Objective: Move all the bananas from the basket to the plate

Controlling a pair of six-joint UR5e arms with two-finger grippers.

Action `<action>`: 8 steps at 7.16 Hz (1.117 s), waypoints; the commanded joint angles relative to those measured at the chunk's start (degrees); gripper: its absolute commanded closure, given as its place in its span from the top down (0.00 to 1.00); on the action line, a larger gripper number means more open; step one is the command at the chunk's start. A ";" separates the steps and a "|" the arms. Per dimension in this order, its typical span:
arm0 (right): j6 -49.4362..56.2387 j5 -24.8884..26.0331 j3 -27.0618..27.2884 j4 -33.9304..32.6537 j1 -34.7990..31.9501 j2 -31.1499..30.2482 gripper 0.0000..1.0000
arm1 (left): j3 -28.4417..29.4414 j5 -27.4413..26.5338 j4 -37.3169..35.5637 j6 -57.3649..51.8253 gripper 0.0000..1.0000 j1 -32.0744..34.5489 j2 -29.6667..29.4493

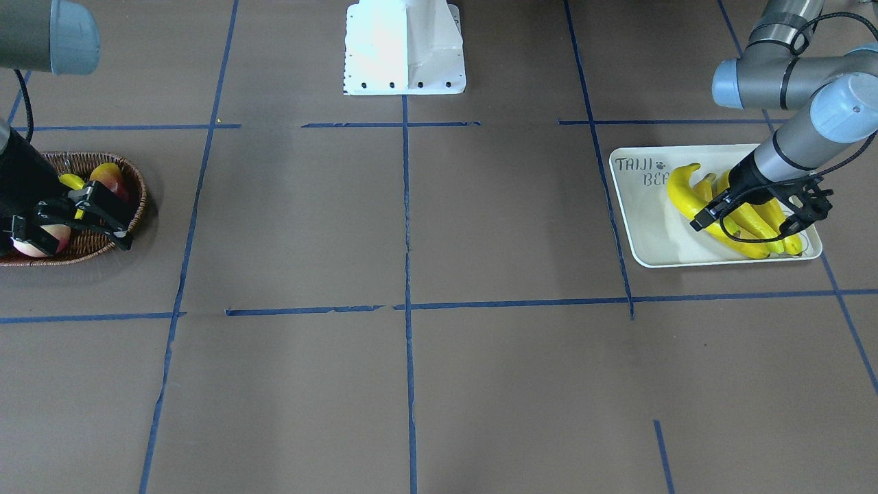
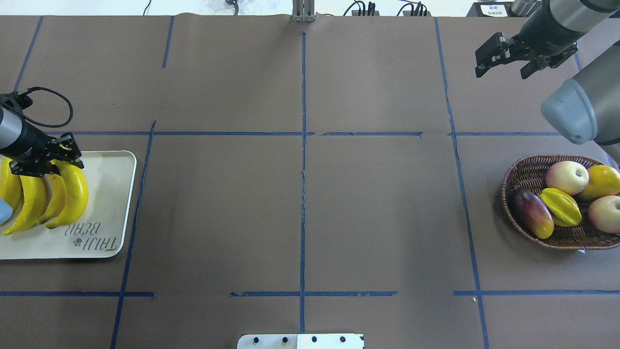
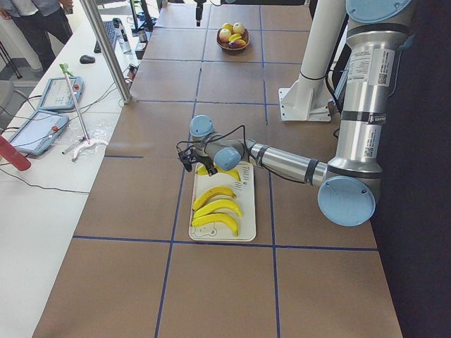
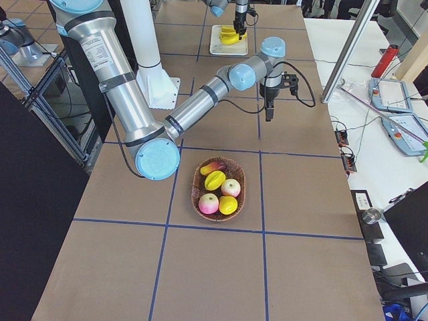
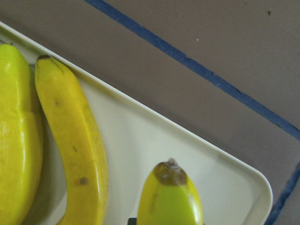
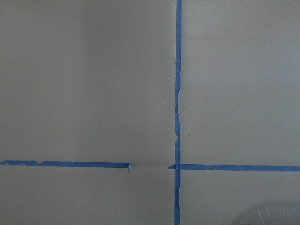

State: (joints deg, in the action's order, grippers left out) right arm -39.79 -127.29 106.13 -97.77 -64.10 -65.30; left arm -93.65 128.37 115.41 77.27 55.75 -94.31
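Over on the plate (image 2: 112, 194), the cream tray printed TAIJI BEAR, three bananas (image 2: 75, 193) lie side by side in a curved row with their tips pointing the same way. The left gripper (image 1: 751, 221) hangs low right over their far ends, its jaws partly closed and clamping the fourth banana. Its wrist view shows a stem end just below the camera and the tray's rounded corner beside it. Across the table, the basket (image 2: 512, 173) holds no banana, only two apples (image 2: 566, 177), a dark mango (image 2: 533, 213), a ridged starfruit (image 2: 562, 207) and a round yellow fruit (image 2: 603, 182). The right gripper (image 2: 503, 71) hovers well apart from the basket, out over bare brown table (image 2: 300, 218). Its fingers are parted and empty, and its own camera sees only crossing blue tape lines.
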 commanded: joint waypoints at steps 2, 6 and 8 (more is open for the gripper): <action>0.15 -0.07 0.30 -0.06 -0.06 -0.09 1.00 | 4.18 0.04 0.51 -1.32 0.50 -0.29 -2.55; 1.28 -0.15 0.48 -0.06 -1.11 -1.23 1.00 | 1.12 2.83 -2.19 -10.09 1.00 7.51 -2.19; 13.00 -2.51 1.27 -0.14 -6.00 -7.70 1.00 | -3.27 4.17 -13.99 -34.04 1.00 15.75 -2.02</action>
State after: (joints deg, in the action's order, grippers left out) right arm -34.04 -128.27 107.13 -97.88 -66.98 -69.06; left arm -94.18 131.72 109.37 58.72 66.16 -96.43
